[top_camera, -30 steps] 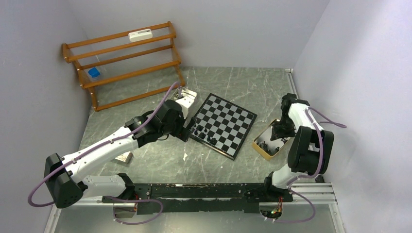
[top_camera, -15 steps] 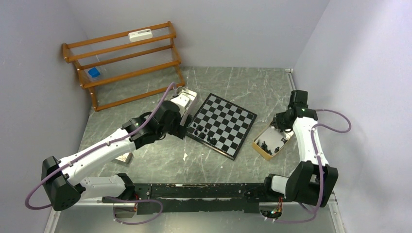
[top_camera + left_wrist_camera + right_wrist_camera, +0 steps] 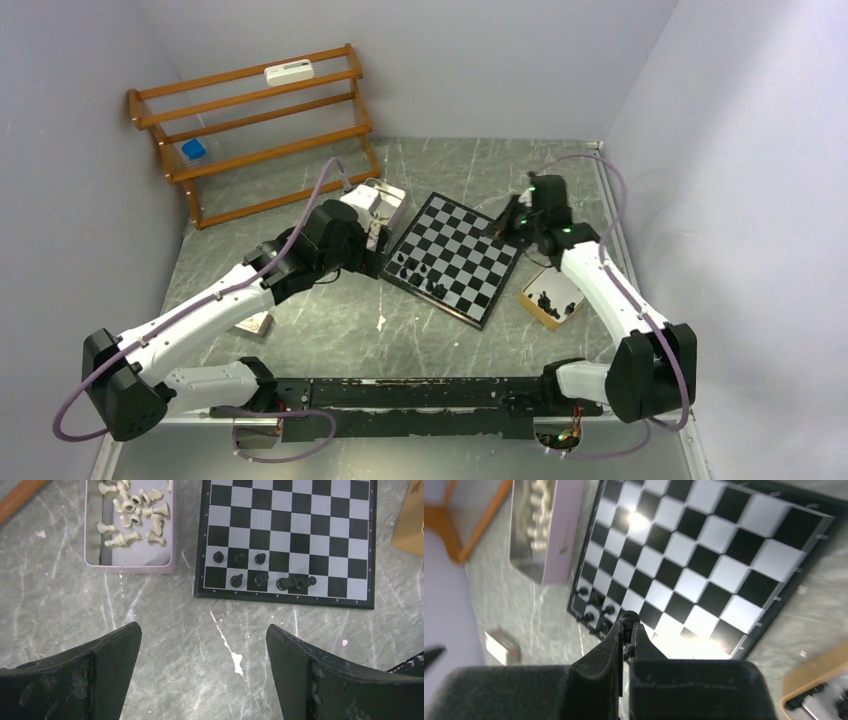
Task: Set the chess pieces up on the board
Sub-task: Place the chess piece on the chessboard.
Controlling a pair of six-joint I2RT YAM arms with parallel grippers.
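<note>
Right hand (image 3: 626, 626) pressed together, pinching black piece (image 3: 627, 615) at tips. Just swung away from wooden box (image 3: 553, 300), now over board (image 3: 470, 250) far corner: delivery under way! Placed pieces (image 3: 260, 580) line opposite edge. Left hand (image 3: 202, 630) spread wide, empty, over tabletop (image 3: 165, 645) near white-piece tray (image 3: 130, 568).
</note>
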